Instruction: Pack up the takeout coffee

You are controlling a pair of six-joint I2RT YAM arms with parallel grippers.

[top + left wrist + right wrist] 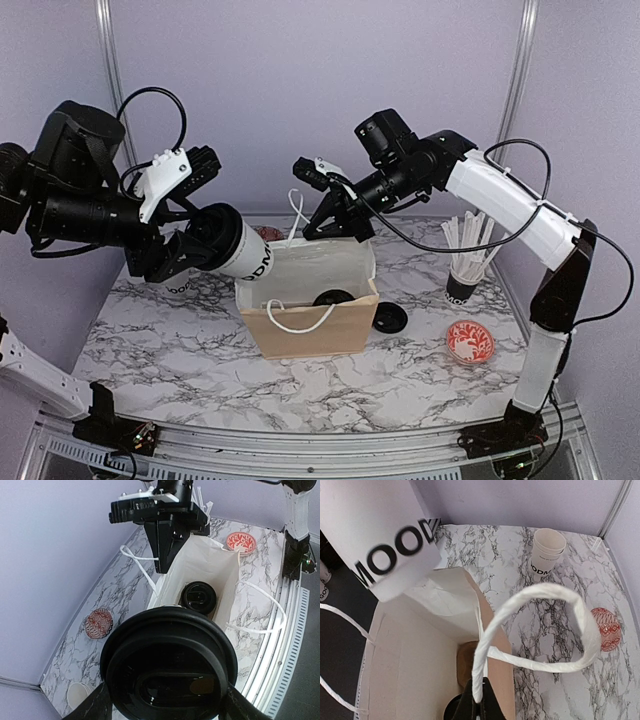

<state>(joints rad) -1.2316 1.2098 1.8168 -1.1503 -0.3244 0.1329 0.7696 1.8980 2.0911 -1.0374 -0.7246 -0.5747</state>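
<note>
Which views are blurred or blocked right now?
Right wrist: lettering on the cup is blurred, close to the lens, while the rope handle is sharp. Left wrist: the dark lid fills the lower frame; the bag beyond is clear. Top external: evenly lit, sharp.

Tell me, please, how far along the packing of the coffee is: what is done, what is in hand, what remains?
Done: one lidded cup stands inside the paper bag. In hand: the left gripper holds a second lidded cup, tilted, by the bag's mouth; the right gripper is shut on the bag's white handle. Left: lower this cup in beside the first and release it.
</note>
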